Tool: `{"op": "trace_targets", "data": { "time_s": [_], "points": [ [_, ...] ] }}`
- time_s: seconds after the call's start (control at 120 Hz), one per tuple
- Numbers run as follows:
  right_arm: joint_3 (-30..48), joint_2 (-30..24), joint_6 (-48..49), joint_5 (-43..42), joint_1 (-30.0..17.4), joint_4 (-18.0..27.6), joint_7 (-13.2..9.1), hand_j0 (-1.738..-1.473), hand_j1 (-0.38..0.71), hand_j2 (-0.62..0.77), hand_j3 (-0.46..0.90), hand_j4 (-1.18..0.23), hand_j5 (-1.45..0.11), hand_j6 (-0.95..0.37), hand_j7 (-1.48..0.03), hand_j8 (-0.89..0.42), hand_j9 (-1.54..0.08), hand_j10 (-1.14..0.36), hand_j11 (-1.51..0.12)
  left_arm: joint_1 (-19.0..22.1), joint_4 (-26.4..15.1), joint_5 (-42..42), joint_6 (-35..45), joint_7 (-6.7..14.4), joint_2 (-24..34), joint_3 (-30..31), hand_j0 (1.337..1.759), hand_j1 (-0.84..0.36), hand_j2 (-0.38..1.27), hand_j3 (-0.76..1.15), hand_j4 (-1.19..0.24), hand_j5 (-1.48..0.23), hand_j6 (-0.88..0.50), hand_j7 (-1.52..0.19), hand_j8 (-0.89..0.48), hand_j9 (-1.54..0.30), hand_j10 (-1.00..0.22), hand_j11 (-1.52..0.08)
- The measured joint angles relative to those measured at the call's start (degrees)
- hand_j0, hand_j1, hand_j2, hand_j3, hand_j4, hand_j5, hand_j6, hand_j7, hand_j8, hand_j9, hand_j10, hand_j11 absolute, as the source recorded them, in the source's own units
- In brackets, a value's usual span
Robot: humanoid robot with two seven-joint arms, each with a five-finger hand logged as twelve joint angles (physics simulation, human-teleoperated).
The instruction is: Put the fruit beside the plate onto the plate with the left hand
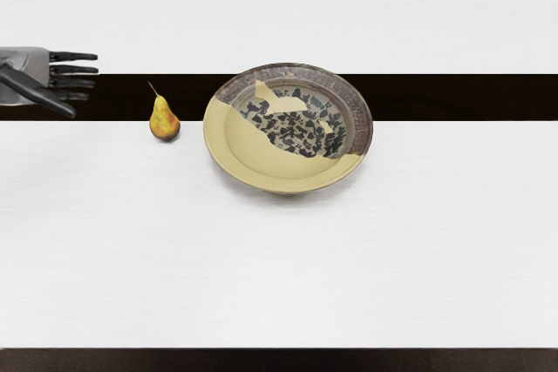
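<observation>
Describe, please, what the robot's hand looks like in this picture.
Only the left hand shows: a light grey, boxy palm, slim black segmented fingers and a dark grey thumb. No cables, markings or sleeve are visible. The right arm is out of view.

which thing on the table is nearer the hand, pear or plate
The small yellow-brown pear, standing upright: it sits between the grey left hand and the round cream-and-brown patterned ceramic plate, touching neither.
</observation>
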Motion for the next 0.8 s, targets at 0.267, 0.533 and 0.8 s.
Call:
{"op": "trace_targets", "data": {
  "time_s": [0.267,0.533,0.8],
  "points": [
    [-0.12,0.0,0.0,0.04,0.0,0.0,-0.01,-1.658,-0.34,0.0,0.0,-0.01,-0.01,-0.01,-0.01,-0.01,-0.01,-0.01,-0.01,0.04,17.95,0.12,0.01,2.34,-16.2,0.08,1.658,0.34,0.0,0.0,-0.01,-0.01,-0.01,-0.01,-0.01,-0.01,-0.01,-0.01],
    [-0.09,0.0,0.0,0.07,0.0,0.0,-0.04,-1.658,-0.34,0.0,0.0,-0.01,-0.01,-0.01,-0.01,-0.01,-0.01,-0.01,-0.01,0.26,30.77,4.67,0.01,-2.87,-16.81,0.53,1.658,0.34,0.0,0.0,-0.01,-0.01,-0.01,-0.01,-0.01,-0.01,-0.01,-0.01],
    [-0.09,0.0,0.0,0.07,0.0,0.0,-0.01,-1.658,-0.34,0.0,0.0,-0.01,-0.01,-0.01,-0.01,-0.01,-0.01,-0.01,-0.01,0.27,31.61,10.92,0.02,-9.1,-18.85,0.69,1.658,0.34,0.0,0.0,-0.01,-0.01,-0.01,-0.01,-0.01,-0.01,-0.01,-0.01]
  ]
}}
